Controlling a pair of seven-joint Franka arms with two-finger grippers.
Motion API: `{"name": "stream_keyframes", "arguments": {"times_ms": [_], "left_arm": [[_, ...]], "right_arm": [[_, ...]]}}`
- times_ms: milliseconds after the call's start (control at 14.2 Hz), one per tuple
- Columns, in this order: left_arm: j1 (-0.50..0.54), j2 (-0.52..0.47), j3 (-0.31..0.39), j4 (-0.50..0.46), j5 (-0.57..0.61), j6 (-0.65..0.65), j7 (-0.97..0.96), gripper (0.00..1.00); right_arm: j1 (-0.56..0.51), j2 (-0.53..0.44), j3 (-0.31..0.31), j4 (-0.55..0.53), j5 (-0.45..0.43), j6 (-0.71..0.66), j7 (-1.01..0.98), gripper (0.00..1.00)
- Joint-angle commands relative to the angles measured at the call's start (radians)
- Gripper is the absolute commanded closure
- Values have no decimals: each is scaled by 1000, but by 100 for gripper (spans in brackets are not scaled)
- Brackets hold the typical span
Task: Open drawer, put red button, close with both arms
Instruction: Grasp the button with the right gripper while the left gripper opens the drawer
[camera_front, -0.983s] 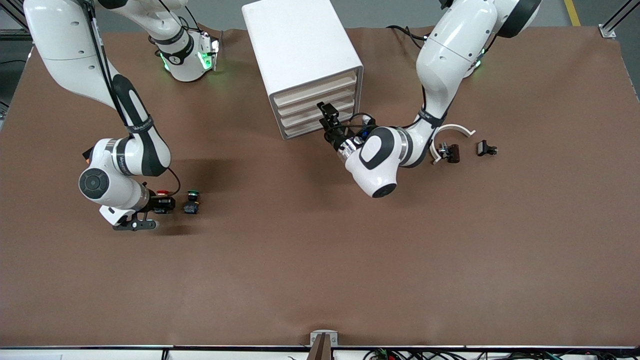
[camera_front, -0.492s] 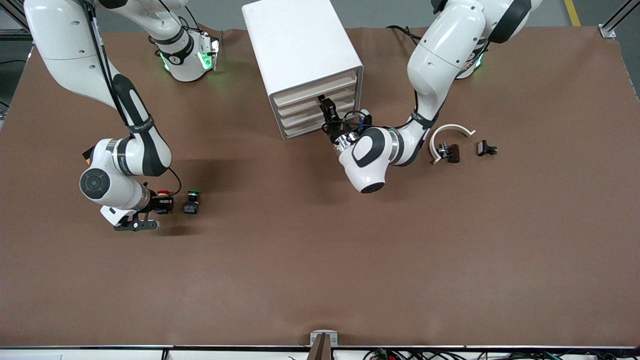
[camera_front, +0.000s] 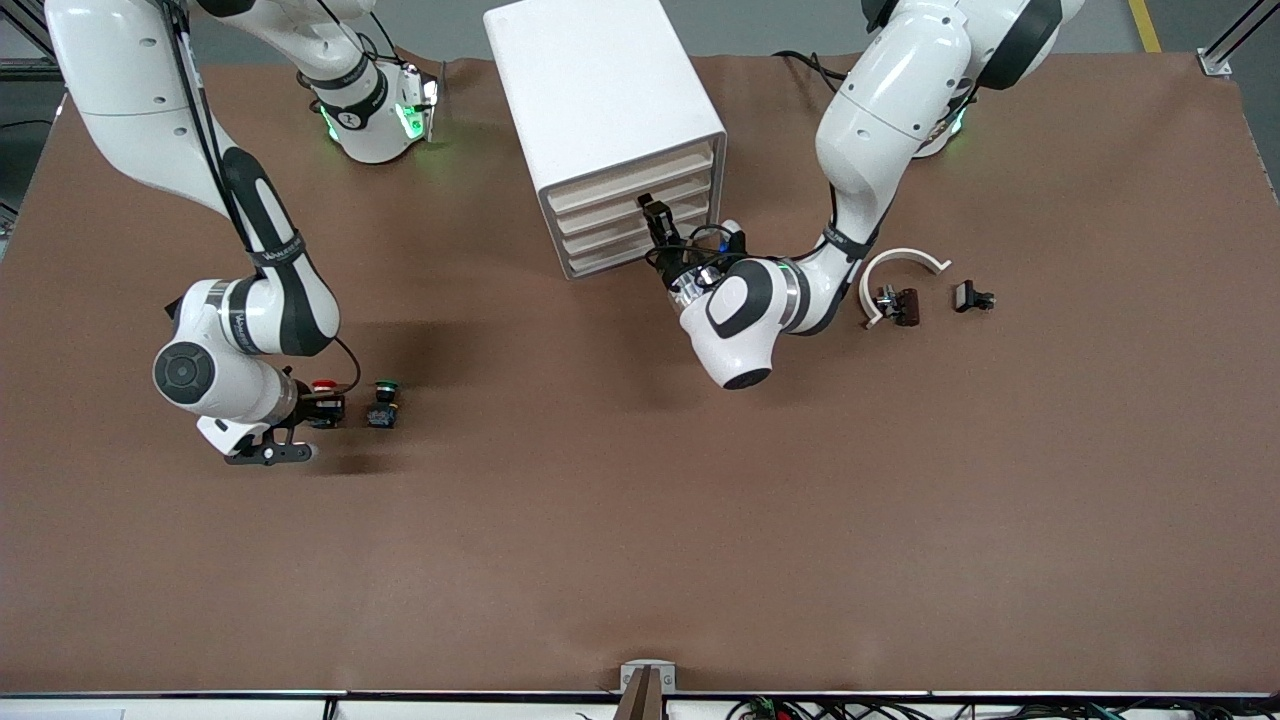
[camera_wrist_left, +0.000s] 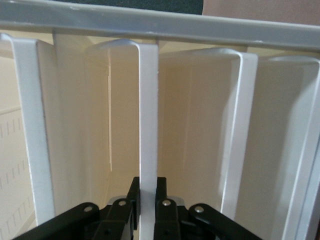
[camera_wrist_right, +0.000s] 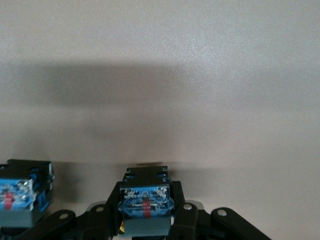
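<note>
Brown matting covers the table (camera_front: 640, 520), and a white drawer cabinet (camera_front: 600, 110) stands near the arms' bases, its drawer fronts facing the left arm's end. All four drawers look pushed in. The left gripper (camera_front: 658, 222) is at the cabinet's front, its fingers (camera_wrist_left: 134, 200) pinched tight on the thin white handle (camera_wrist_left: 148, 125) of one drawer.

Toward the right arm's end, the red button (camera_front: 324, 386) sits low at the table, clamped between the closed fingers (camera_wrist_right: 182, 215) of the right gripper (camera_front: 322, 408); whether it touches the mat I cannot tell. The right wrist view shows its blue-grey body (camera_wrist_right: 145, 207) squeezed between them. Just beside it stands the green button (camera_front: 384, 402), not touching.

Toward the left arm's end lie a white curved piece (camera_front: 900, 265), a small dark part (camera_front: 898, 303) inside its arc, and another small black part (camera_front: 971, 297) nearby.
</note>
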Motion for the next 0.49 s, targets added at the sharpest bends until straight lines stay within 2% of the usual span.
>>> {"name": "stream_keyframes", "arguments": {"times_ms": [0, 211, 421], "left_arm": [[0, 10, 34, 12, 19, -1, -17, 100], [9, 11, 66, 14, 21, 5, 2, 100], [23, 12, 89, 37, 16, 8, 2, 100]], "right_arm": [[11, -61, 0, 20, -2, -104, 7, 88], [31, -125, 0, 26, 0, -191, 24, 88], [74, -191, 0, 92, -2, -390, 132, 88]]}}
